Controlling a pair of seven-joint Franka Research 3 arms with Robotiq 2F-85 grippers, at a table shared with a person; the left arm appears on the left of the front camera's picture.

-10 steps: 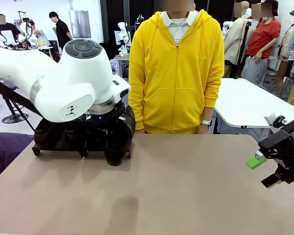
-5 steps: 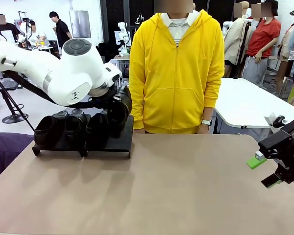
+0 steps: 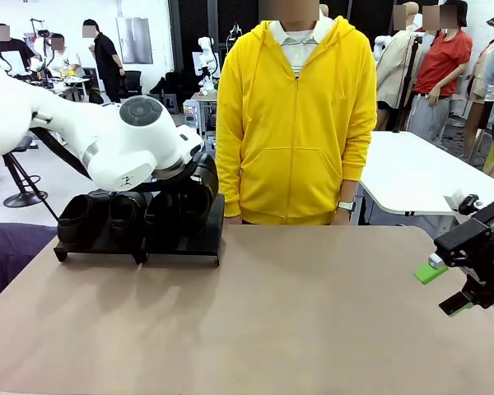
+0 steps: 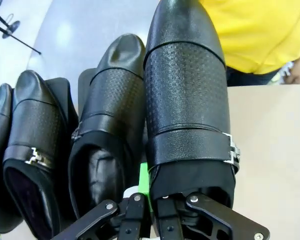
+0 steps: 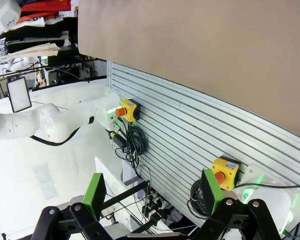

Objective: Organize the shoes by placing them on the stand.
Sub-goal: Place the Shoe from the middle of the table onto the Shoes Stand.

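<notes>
My left gripper (image 3: 189,179) is shut on the heel rim of a glossy black shoe (image 3: 202,191), holding it over the right end of the black stand (image 3: 181,247). In the left wrist view the left gripper (image 4: 151,194) pinches that shoe (image 4: 185,100), whose toe points toward the person. Right beside it is a second shoe (image 4: 110,130), with a third (image 4: 32,145) farther left, both lying on the stand. Whether the held shoe's sole rests on the stand I cannot tell. My right gripper (image 3: 451,281) hangs open off the table's right edge, its green pads (image 5: 95,192) wide apart and nothing between them.
A person in a yellow hoodie (image 3: 296,123) stands at the table's far edge, just right of the stand. The brown tabletop (image 3: 296,313) stretches bare between the stand and my right gripper. A white table (image 3: 420,173) sits behind at the right.
My left arm has carried the shoe back and slightly down over the stand. The right arm has stayed still.
</notes>
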